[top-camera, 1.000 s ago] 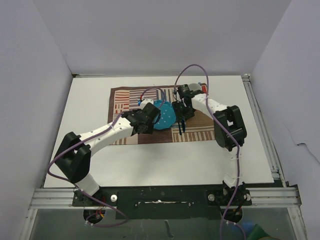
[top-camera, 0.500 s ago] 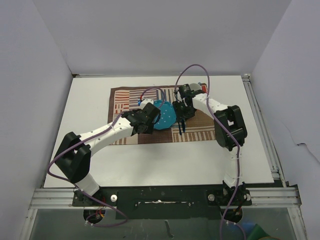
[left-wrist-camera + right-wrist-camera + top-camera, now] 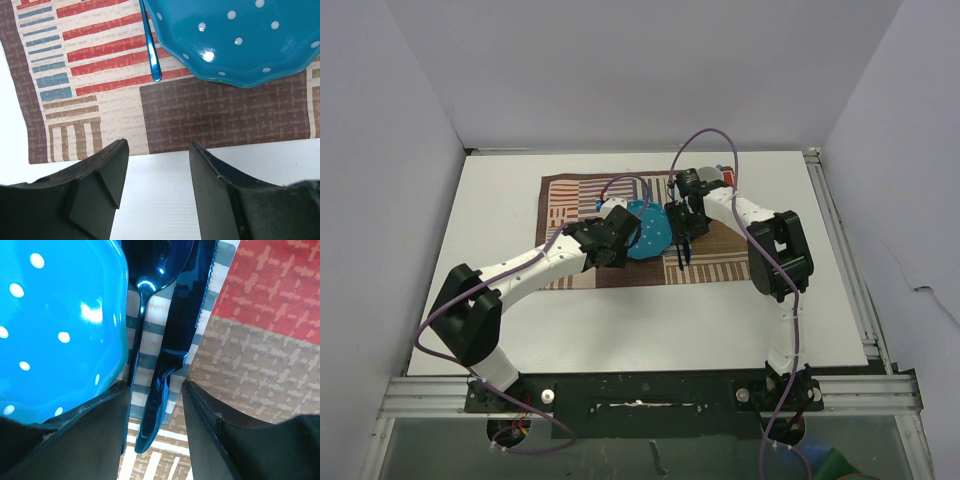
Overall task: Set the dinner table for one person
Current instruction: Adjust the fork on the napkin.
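Straddling the dark knife point(image 3: 185, 315) with jaws spread, the right gripper point(image 3: 154, 390) hovers (blue plate point(image 3: 55, 315) just left); the left gripper point(image 3: 159, 150), likewise spread, hangs above the dinner table point(image 3: 155, 200), with the mat point(image 3: 225, 115) edge just ahead.

plate point(image 3: 240, 40): glossy teal-blue, scattered small white dots.
cloth mat point(image 3: 225, 115): patchwork; in the left wrist view, red-and-cream stripes at 12 o'clock, blue bars at 10 o'clock, brown weave at 4 o'clock.
knife point(image 3: 172, 360): glossy dark navy.
spoon point(image 3: 160, 260): glossy dark navy.
slim handle point(image 3: 150, 47): shiny blue.
dinner table point(image 3: 500, 200): white.
cables point(image 3: 705, 135): purple.
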Robot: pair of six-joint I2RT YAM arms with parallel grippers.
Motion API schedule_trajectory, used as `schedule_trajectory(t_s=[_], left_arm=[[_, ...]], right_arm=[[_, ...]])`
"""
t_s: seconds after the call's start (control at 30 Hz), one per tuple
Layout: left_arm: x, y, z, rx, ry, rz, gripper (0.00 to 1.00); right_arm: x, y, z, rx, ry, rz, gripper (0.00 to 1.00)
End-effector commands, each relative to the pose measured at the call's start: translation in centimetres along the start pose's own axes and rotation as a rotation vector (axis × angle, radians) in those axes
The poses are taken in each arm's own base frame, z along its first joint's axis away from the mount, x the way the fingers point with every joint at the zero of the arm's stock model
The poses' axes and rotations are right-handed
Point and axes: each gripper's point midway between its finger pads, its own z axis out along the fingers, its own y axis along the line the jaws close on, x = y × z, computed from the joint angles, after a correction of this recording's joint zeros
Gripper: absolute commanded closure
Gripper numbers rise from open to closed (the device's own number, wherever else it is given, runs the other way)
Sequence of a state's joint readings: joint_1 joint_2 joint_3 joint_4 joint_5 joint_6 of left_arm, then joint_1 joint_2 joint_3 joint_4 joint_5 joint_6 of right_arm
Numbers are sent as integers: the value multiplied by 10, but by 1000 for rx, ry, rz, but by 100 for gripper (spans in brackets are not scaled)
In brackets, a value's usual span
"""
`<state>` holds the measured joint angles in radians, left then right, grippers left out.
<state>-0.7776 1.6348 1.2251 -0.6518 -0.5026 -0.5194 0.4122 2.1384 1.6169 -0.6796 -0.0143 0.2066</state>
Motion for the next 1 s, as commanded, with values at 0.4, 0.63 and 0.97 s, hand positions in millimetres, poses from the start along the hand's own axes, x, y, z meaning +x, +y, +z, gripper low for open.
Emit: schedule_trajectory(t_s=[0.4,0.63,0.97], left_arm=[[-21,-2,-11,9,-59,-33,47],[-20,-3,-9,12,-67,-39,47],[-25,-7,-5,17,-79,-39,47]], right_arm=[[15,-29,13,85,19,41,53],[14,-33,10,81,13,44,53],[-19,-21,-24,54,-85,21,53]])
